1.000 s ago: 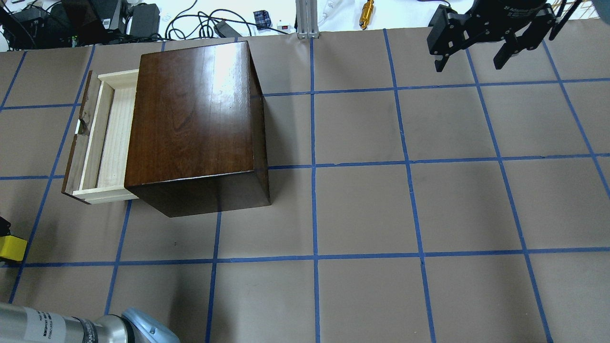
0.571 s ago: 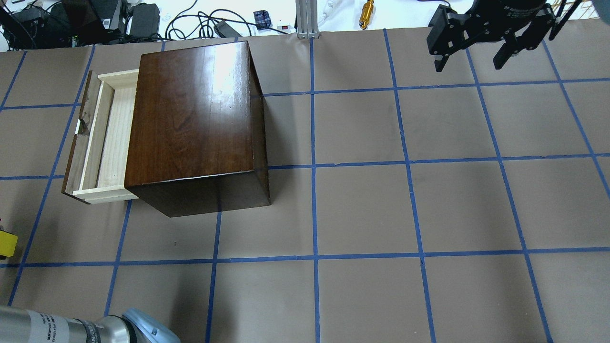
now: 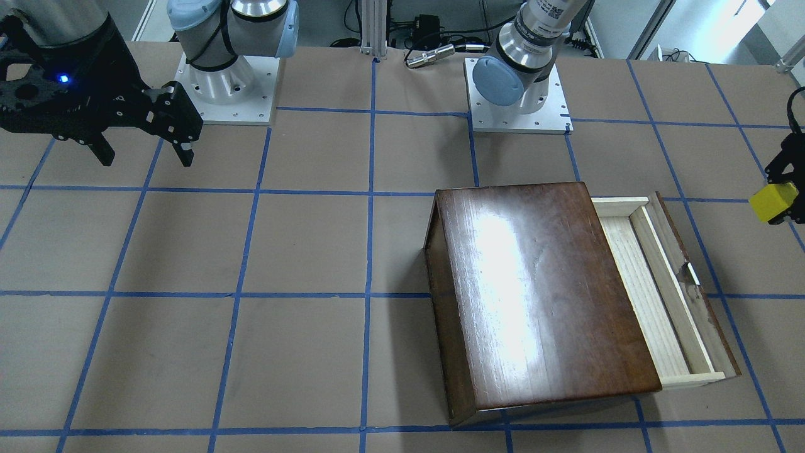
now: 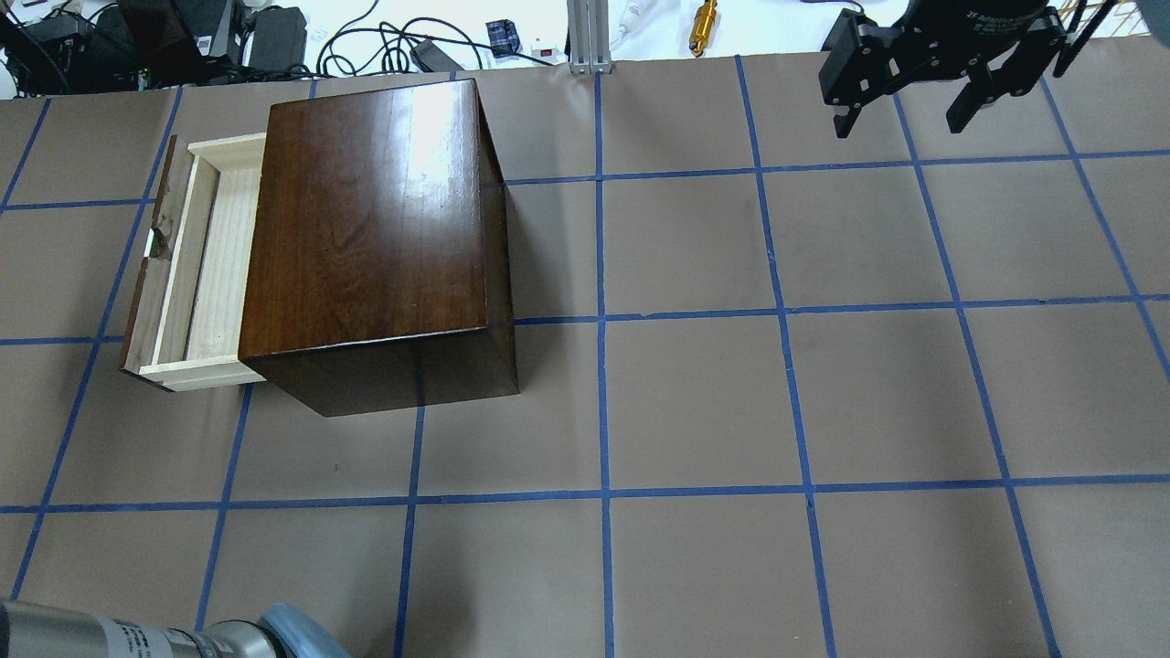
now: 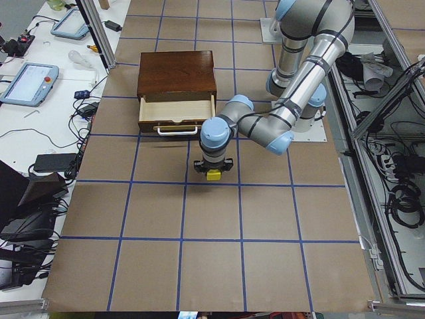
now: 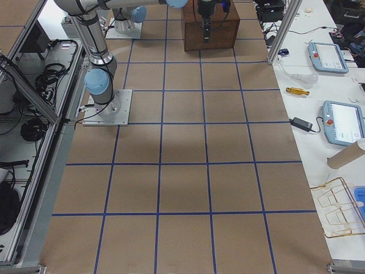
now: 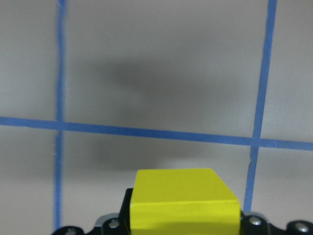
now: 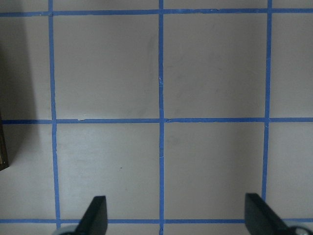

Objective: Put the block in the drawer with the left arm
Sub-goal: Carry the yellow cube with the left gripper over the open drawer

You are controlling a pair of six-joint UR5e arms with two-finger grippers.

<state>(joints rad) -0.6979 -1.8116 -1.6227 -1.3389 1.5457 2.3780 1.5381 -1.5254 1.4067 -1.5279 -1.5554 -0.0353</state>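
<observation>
The yellow block (image 3: 772, 202) is clamped in my left gripper (image 3: 783, 196), at the right edge of the front-facing view. In the exterior left view the block (image 5: 213, 175) hangs well above the table, about one grid square out from the drawer's front. The left wrist view shows the block (image 7: 183, 200) between the jaws over brown paper. The drawer (image 4: 215, 265) stands pulled open from the dark cabinet (image 4: 375, 219), and its pale tray (image 3: 648, 296) is empty. My right gripper (image 4: 898, 126) is open and empty at the far right.
Blue tape lines grid the brown paper table. The two arm bases (image 3: 223, 82) (image 3: 516, 88) are bolted at the robot's side. An aluminium post (image 4: 585, 37), cables and a gold tool (image 4: 704, 26) lie past the far edge. The left arm's elbow (image 4: 292, 635) shows at the near edge.
The block and left gripper have slid out of the overhead view past its left edge. The left arm's elbow has shifted only slightly in that view. The right gripper has not moved.
</observation>
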